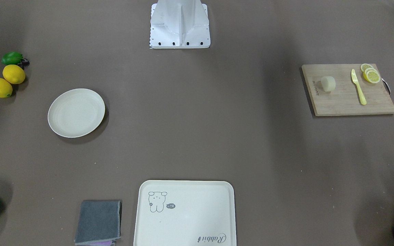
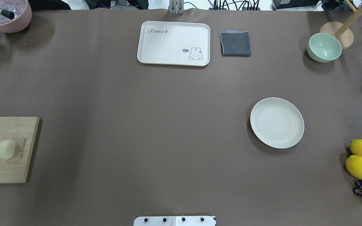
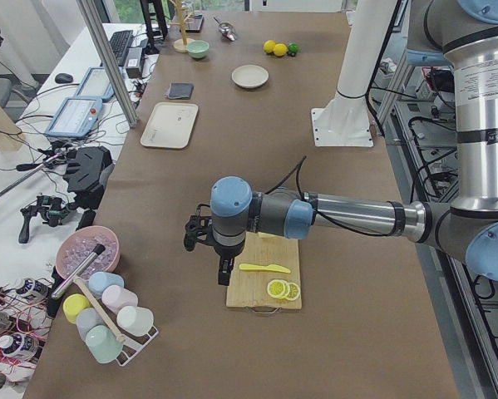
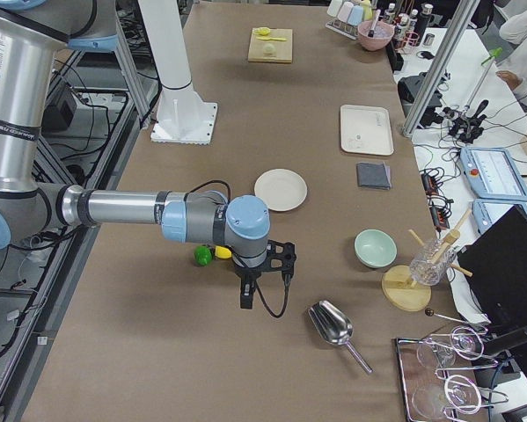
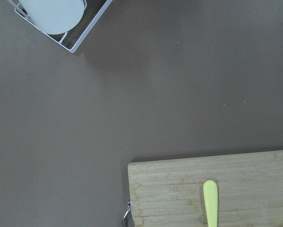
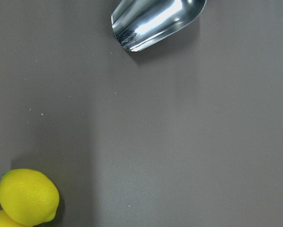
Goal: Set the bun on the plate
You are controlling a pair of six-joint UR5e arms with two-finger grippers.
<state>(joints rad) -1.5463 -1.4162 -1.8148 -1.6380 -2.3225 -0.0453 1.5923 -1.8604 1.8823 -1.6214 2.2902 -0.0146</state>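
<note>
One bun [image 1: 328, 83]: unheld on the cutting board [image 1: 349, 99].
Plate [image 1: 76, 112]: well apart from the board, bare to receive it.
Left end effector [image 3: 224, 270]: beside the board, likely for pickup; grip unreadable.
Right end effector [image 4: 245, 297]: far from the board; grip unreadable.

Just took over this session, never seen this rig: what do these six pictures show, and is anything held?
A two-armed robot stands at a brown table. Two pictures look down on it from opposite sides, two look along it from its ends, two come from wrist cameras. The bun sits on a cutting board beside a yellow knife and lemon slices; the plate lies empty across the table, near lemons. The left gripper hangs by the board, the right gripper near the lemons. Nothing shows in either; open or shut, I cannot tell.
</note>
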